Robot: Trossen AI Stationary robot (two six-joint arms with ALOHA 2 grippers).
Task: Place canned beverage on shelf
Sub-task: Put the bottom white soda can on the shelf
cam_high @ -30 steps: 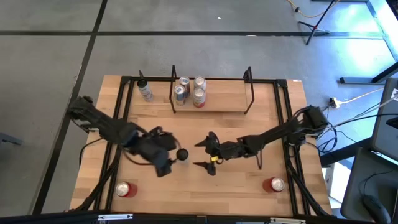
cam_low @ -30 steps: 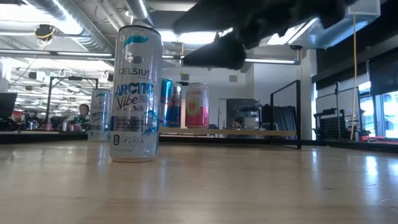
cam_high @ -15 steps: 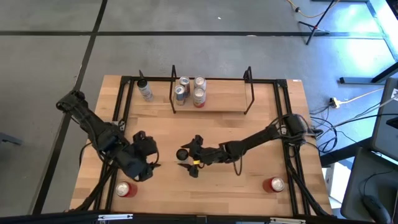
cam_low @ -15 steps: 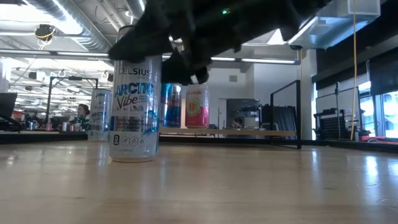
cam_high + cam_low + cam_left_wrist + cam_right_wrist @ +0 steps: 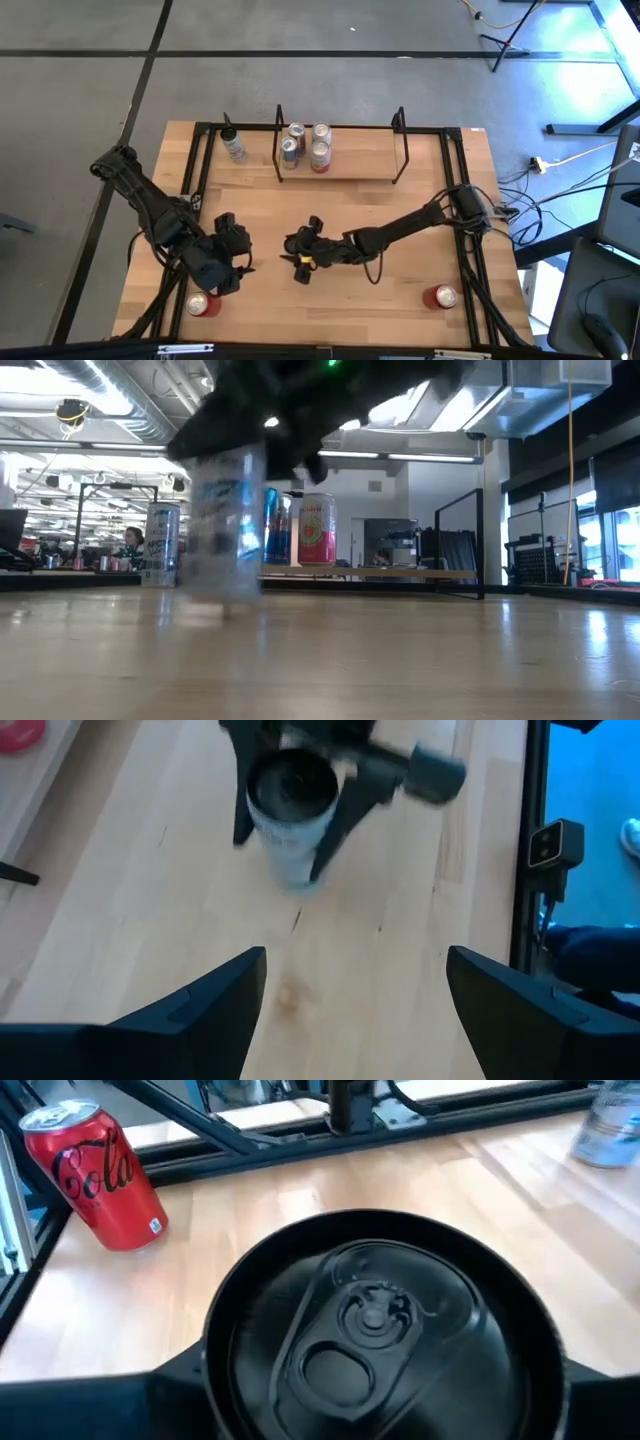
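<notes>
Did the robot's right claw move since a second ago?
Yes. The right gripper slid left across the table, away from the red can at the front right, and now straddles the tall can.

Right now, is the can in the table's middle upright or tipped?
Upright: the can is held just off the table, top up, with the right gripper around it.

wooden table (image 5: 430, 220), black rails (image 5: 462, 230)
</notes>
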